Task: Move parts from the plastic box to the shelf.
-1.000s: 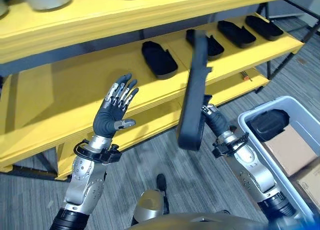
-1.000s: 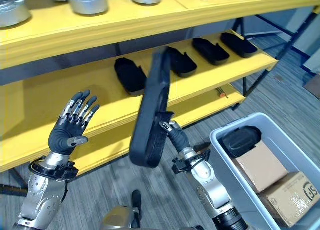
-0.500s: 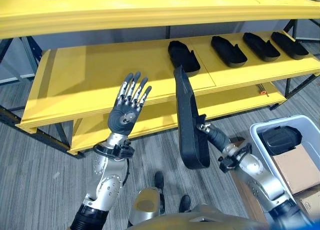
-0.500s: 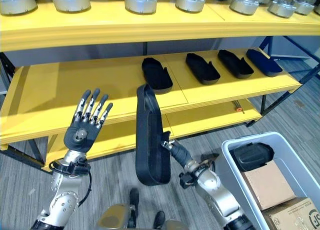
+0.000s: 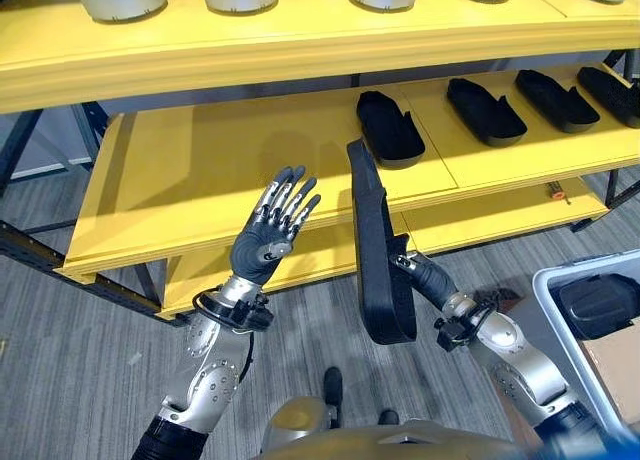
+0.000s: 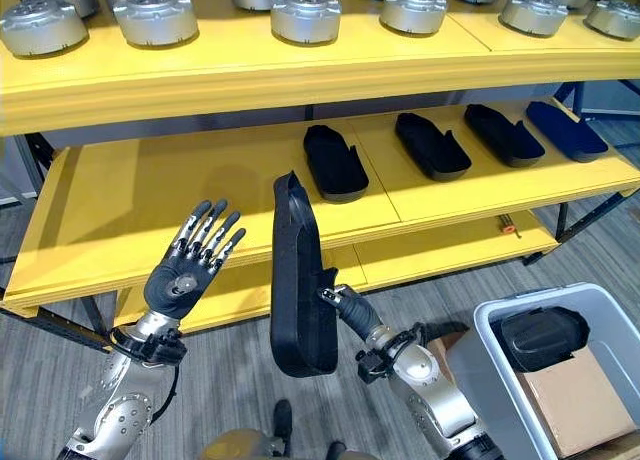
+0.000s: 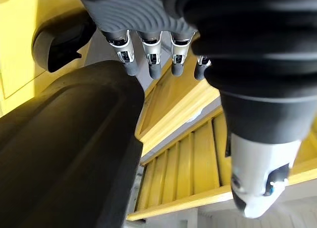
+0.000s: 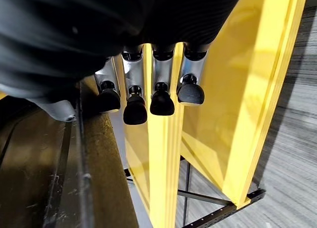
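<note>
Your right hand (image 6: 345,305) clasps the long black part (image 6: 298,280) upright before the yellow shelf (image 6: 120,195), left hand (image 5: 268,238) spread beside it, while the right eye view reveals the grey plastic box (image 6: 490,355).

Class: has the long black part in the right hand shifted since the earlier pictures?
Yes. The held part topped out right of the leftmost shelf part a second ago; now left of it.
</note>
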{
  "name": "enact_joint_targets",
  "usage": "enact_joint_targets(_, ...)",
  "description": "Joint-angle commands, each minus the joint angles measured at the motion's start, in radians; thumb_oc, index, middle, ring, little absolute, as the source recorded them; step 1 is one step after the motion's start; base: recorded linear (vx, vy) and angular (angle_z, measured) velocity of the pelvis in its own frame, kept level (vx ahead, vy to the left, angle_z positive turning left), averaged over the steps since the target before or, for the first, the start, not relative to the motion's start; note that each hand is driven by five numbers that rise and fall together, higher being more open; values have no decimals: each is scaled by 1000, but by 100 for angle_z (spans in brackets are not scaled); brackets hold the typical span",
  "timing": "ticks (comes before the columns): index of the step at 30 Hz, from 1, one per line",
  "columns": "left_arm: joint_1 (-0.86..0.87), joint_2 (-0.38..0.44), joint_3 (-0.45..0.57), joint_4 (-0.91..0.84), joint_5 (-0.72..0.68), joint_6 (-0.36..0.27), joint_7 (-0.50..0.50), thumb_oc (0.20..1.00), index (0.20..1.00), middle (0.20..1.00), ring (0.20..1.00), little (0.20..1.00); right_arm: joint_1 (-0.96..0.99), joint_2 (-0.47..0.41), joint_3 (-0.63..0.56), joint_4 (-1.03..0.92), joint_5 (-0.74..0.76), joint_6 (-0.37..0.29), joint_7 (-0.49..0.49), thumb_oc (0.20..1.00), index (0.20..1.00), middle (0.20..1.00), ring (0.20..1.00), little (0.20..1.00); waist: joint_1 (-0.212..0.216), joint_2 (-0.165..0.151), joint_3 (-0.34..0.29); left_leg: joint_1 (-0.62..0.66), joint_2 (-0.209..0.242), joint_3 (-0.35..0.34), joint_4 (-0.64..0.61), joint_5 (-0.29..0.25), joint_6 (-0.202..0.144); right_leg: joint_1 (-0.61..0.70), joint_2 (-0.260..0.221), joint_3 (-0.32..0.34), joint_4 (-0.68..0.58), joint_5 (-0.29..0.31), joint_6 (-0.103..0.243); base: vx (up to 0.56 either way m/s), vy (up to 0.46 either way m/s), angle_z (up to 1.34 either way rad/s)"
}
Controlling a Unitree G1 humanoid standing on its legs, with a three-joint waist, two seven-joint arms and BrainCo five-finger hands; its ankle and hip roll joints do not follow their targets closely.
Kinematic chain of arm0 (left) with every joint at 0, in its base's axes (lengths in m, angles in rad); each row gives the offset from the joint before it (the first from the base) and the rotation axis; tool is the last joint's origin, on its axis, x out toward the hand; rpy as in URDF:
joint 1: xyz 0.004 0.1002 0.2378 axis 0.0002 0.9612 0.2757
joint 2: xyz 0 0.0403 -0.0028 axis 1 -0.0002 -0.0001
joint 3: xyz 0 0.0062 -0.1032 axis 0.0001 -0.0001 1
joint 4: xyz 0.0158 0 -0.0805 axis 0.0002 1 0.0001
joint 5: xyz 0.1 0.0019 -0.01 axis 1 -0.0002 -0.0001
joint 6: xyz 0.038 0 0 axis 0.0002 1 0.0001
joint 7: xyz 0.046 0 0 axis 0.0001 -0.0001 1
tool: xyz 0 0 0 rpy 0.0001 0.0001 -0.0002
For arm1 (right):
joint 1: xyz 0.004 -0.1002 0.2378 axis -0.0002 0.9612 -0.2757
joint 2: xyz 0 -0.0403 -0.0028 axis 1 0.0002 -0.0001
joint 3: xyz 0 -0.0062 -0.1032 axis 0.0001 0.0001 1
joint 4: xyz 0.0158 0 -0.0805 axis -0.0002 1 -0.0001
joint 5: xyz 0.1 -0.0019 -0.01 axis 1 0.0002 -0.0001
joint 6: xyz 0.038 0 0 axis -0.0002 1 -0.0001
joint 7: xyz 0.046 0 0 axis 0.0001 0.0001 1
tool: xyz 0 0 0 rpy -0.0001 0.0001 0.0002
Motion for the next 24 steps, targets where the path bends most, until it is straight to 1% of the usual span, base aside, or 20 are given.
enact_joint_targets(1, -50, -12, -12, -40, -12, -44, -21, 1000, 1000, 1000, 1000, 1000, -74, 19, -39, -41, -6, -116, 12, 200, 200, 200, 200, 200, -32, -37, -25, -10, 50, 156, 277, -181, -39, -78, -1, -27, 27, 89, 19, -28, -45, 2)
enact_joint_targets(2, -66, -14, -19, -39, -1, -48, -14, 1000, 1000, 1000, 1000, 1000, -77, 18, -44, -40, -11, -120, 5, 200, 200, 200, 200, 200, -37, -45, -18, -44, 85, 185, 357, -168, -55, -79, -15, -39, 34, 91, 15, -50, -53, 13)
enact_joint_targets(3, -85, -16, -25, -34, 5, -47, -9, 1000, 1000, 1000, 1000, 1000, -87, 20, -47, -29, -9, -121, -4, 200, 200, 200, 200, 200, -45, -53, -10, -70, 141, 221, 428, -155, -71, -84, -26, -52, 48, 86, 6, -2, -7, 27)
enact_joint_targets(4, -93, -22, -29, -29, 4, -45, -8, 1000, 1000, 1000, 1000, 1000, -97, 22, -44, -10, 11, -116, -5, 200, 200, 200, 200, 200, -53, -51, -9, -65, 179, 233, 450, -175, -80, -80, -26, -58, 64, 67, 6, -28, 128, 41)
enact_joint_targets(5, -104, -34, -31, -7, 19, -66, -7, 1000, 1000, 1000, 1000, 1000, -125, 41, -32, 33, 149, -74, 21, 200, 200, 200, 200, 200, -56, -43, -7, -49, 219, 246, 418, -142, -78, -89, -25, -71, 88, 60, -10, 28, 319, 41)
enact_joint_targets(6, -110, -33, -24, -1, 50, -94, -7, 1000, 1000, 1000, 1000, 1000, -138, 55, -37, 69, 126, -86, 16, 200, 200, 200, 200, 200, -53, -34, -17, -13, 231, 213, 316, -118, -88, -84, -27, -68, 92, 52, -10, 4, 355, 24)
enact_joint_targets(7, -110, -34, -22, 1, 60, -99, -10, 1000, 1000, 1000, 1000, 1000, -138, 54, -37, 71, 119, -87, 14, 200, 200, 200, 200, 200, -53, -30, -21, -1, 244, 208, 276, -98, -98, -81, -28, -69, 88, 50, -9, 54, 273, 8)
enact_joint_targets(8, -110, -34, -21, 2, 63, -102, -9, 1000, 1000, 1000, 1000, 1000, -138, 54, -38, 72, 116, -87, 13, 200, 200, 200, 200, 200, -53, -29, -22, 4, 248, 207, 262, -91, -101, -79, -28, -69, 87, 50, -9, 52, 288, -1)
enact_joint_targets(9, -112, -36, -20, 2, 71, -113, -2, 1000, 1000, 1000, 1000, 1000, -130, 44, -43, 62, 102, -94, 5, 200, 200, 200, 200, 200, -55, -16, -33, 0, 296, 201, 182, -13, -136, -70, -35, -74, 75, 46, -7, 55, 358, 4)
enact_joint_targets(11, -110, -38, -17, 4, 69, -130, 18, 1000, 1000, 1000, 1000, 1000, -118, 33, -46, 40, 107, -108, 5, 200, 200, 200, 200, 200, -53, 0, -37, -19, 360, 194, 112, 85, -172, -51, -52, -83, 63, 40, -1, 52, 433, 22)
enact_joint_targets(12, -112, -39, -16, 9, 81, -142, 30, 1000, 1000, 1000, 1000, 1000, -112, 28, -44, 28, 107, -113, 14, 200, 200, 200, 200, 200, -55, 6, -36, -31, 390, 198, 97, 124, -184, -45, -65, -91, 64, 35, 2, 62, 424, 25)
enact_joint_targets(13, -119, -36, -15, 20, 102, -157, 42, 1000, 1000, 1000, 1000, 1000, -110, 19, -42, 17, 99, -118, 22, 200, 200, 200, 200, 200, -63, 7, -39, -21, 402, 228, 87, 107, -192, -35, -83, -108, 71, 19, 10, 50, 389, 10)
enact_joint_targets(15, -131, -30, -14, 40, 136, -176, 68, 1000, 1000, 1000, 1000, 1000, -103, 10, -33, 1, 100, -105, 23, 200, 200, 200, 200, 200, -69, 13, -38, -16, 410, 263, 91, 98, -190, -35, -107, -136, 95, 7, 12, 21, 418, 8)
enact_joint_targets(16, -134, -23, -15, 51, 192, -206, 98, 1000, 1000, 1000, 1000, 1000, -99, 10, -26, -2, 110, -97, 25, 200, 200, 200, 200, 200, -71, 12, -38, 1, 392, 273, 85, 64, -180, -31, -125, -149, 112, 1, 21, 13, 400, 12)
enact_joint_targets(17, -134, -15, -13, 56, 242, -231, 108, 1000, 1000, 1000, 1000, 1000, -96, 11, -24, 2, 116, -98, 34, 200, 200, 200, 200, 200, -70, 12, -39, 7, 382, 274, 83, 52, -176, -30, -129, -154, 116, 2, 23, 39, 353, 1)
enact_joint_targets(18, -135, -1, -10, 59, 321, -264, 122, 1000, 1000, 1000, 1000, 1000, -92, 12, -25, 4, 119, -93, 48, 200, 200, 200, 200, 200, -68, 12, -43, 16, 366, 272, 83, 36, -169, -27, -133, -158, 117, 5, 28, 54, 290, -9)
enact_joint_targets(19, -134, 18, -9, 57, 363, -281, 125, 1000, 1000, 1000, 1000, 1000, -87, 11, -29, 3, 108, -94, 56, 200, 200, 200, 200, 200, -63, 11, -47, 23, 345, 259, 81, 21, -163, -26, -136, -158, 115, 11, 34, 65, 304, 5)
enact_joint_targets(20, -128, 32, -6, 56, 359, -276, 114, 1000, 1000, 1000, 1000, 1000, -84, 7, -34, 7, 94, -103, 57, 200, 200, 200, 200, 200, -57, 11, -51, 32, 327, 243, 71, 12, -158, -27, -137, -153, 111, 18, 41, 8, 269, 19)
enact_joint_targets(21, -120, 42, -1, 49, 342, -263, 102, 1000, 1000, 1000, 1000, 1000, -82, 4, -38, 7, 79, -110, 52, 200, 200, 200, 200, 200, -51, 14, -53, 28, 313, 237, 66, 18, -143, -36, -140, -156, 104, 40, 41, 11, 260, 23)
enact_joint_targets(24, -98, 59, 17, 46, 303, -237, 91, 1000, 1000, 1000, 1000, 1000, -89, 0, -60, 9, 63, -113, 61, 200, 200, 200, 200, 200, -31, 15, -62, 48, 271, 183, 42, -3, -125, -42, -153, -139, 104, 51, 58, 75, 263, 57)
